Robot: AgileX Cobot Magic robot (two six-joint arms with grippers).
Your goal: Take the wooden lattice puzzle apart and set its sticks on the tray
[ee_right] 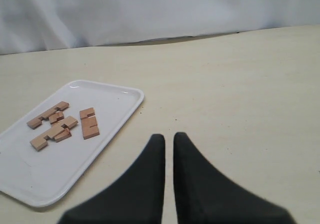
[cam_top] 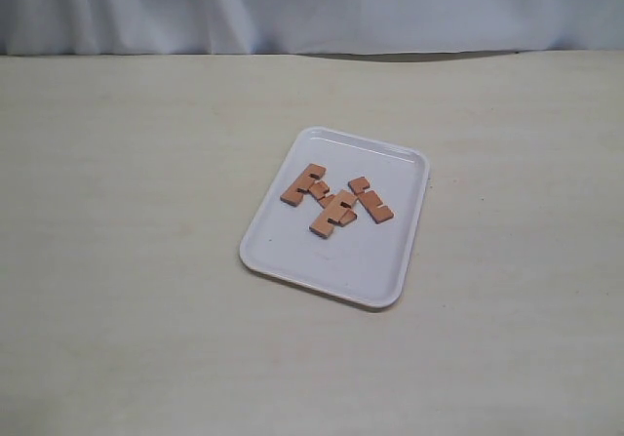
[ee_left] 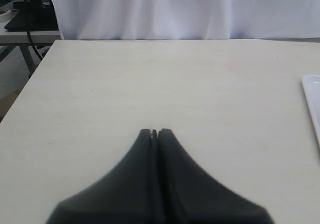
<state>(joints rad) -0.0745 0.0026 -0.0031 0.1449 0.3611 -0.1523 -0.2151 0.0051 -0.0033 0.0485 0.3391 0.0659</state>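
The white tray lies on the table right of centre. Loose reddish-brown sticks rest on it: one at the far left, one at the right, and two overlapping in between. No joined lattice shows. Neither gripper appears in the exterior view. In the right wrist view my right gripper hangs over bare table beside the tray and its sticks, fingers almost together and holding nothing. My left gripper is shut and empty, with a sliver of the tray at the view's edge.
The pale table spreads wide on every side of the tray. A white cloth backdrop hangs behind its far edge. The left wrist view shows a table corner and dark gear beyond it.
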